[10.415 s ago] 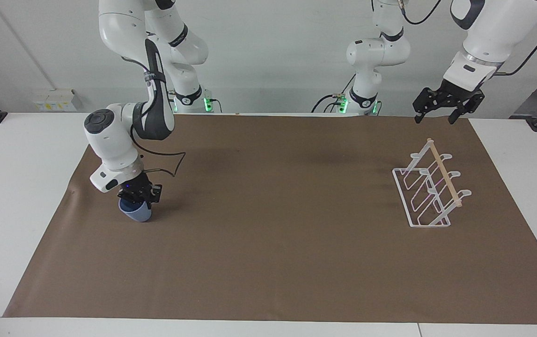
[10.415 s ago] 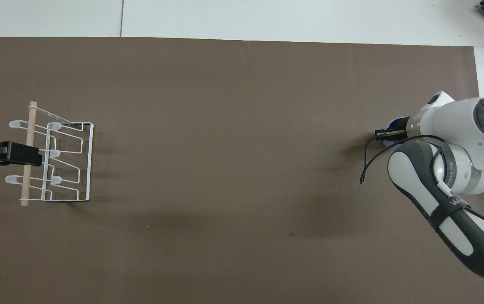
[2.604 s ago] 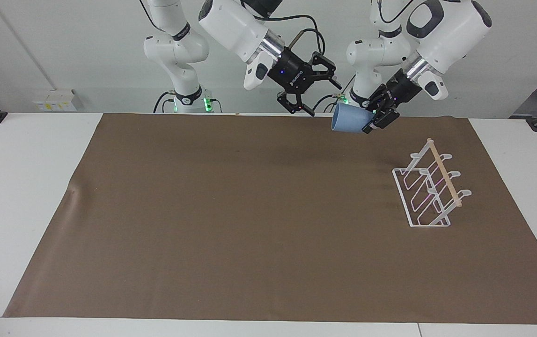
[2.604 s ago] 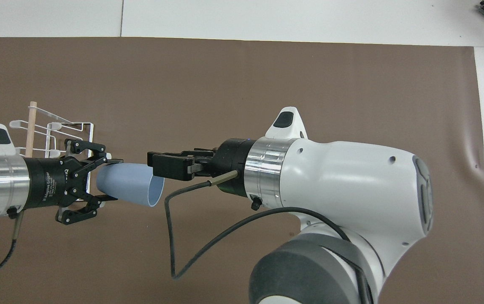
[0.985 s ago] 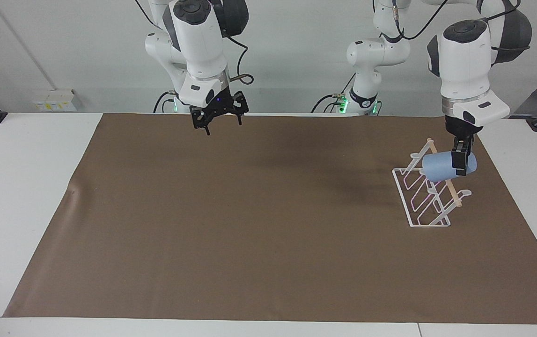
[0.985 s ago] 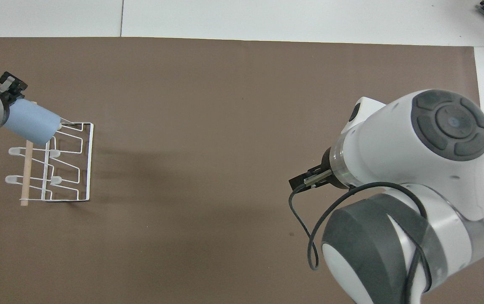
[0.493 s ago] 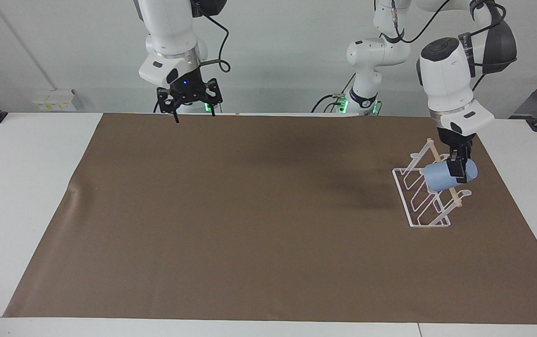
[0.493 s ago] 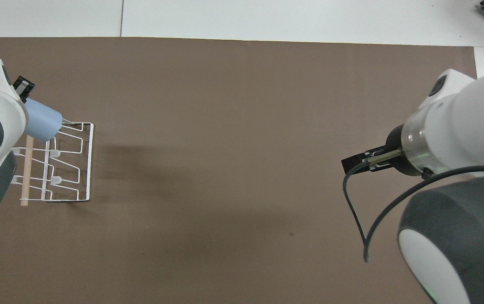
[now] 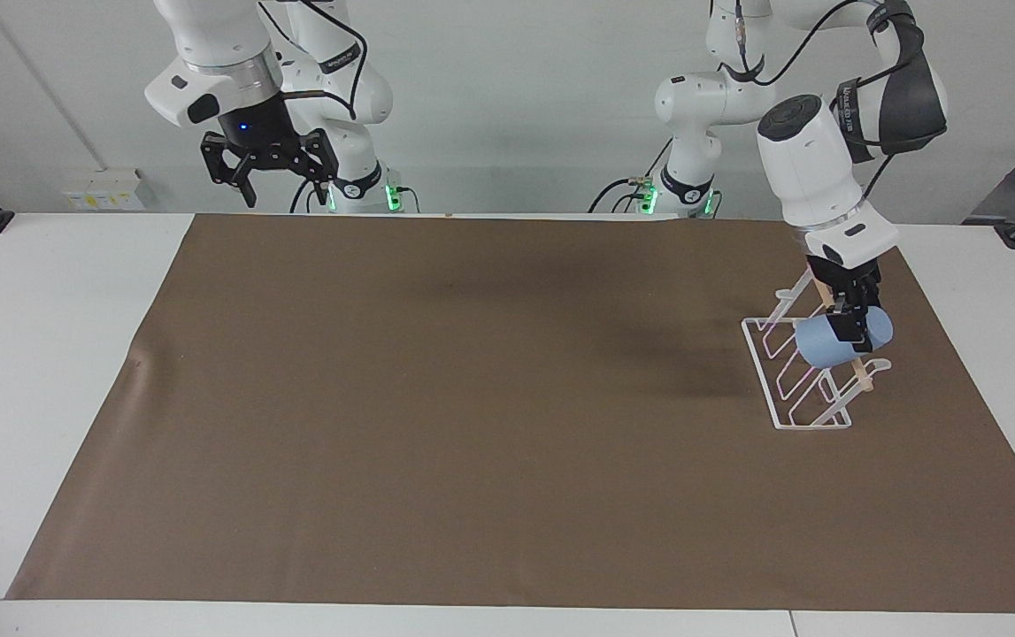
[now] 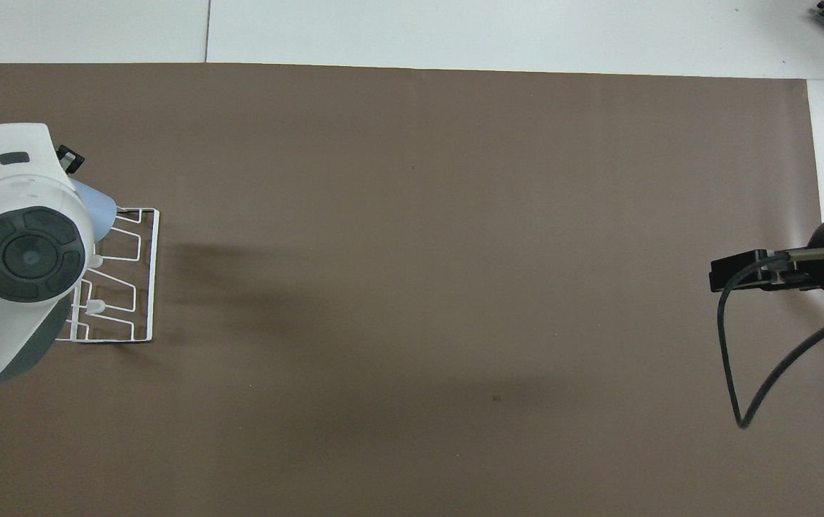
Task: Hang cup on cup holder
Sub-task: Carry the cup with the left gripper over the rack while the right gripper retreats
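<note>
Left claw (image 9: 849, 311) of mine clamps the cup (image 9: 833, 341), lying sideways on the cup holder (image 9: 803, 376) at the frame's right. If I let go off the prong, it could roll off toward the tabletop (image 9: 985, 292) edge. Right claw (image 9: 268, 168), spread and idle, waits upper left.

One cup (image 9: 828, 343), light blue. One holder (image 9: 803, 372), white wire with one wooden rod (image 9: 861, 373). Two grippers: left (image 9: 852, 326), right (image 9: 266, 172). One brown mat (image 9: 472, 398).
</note>
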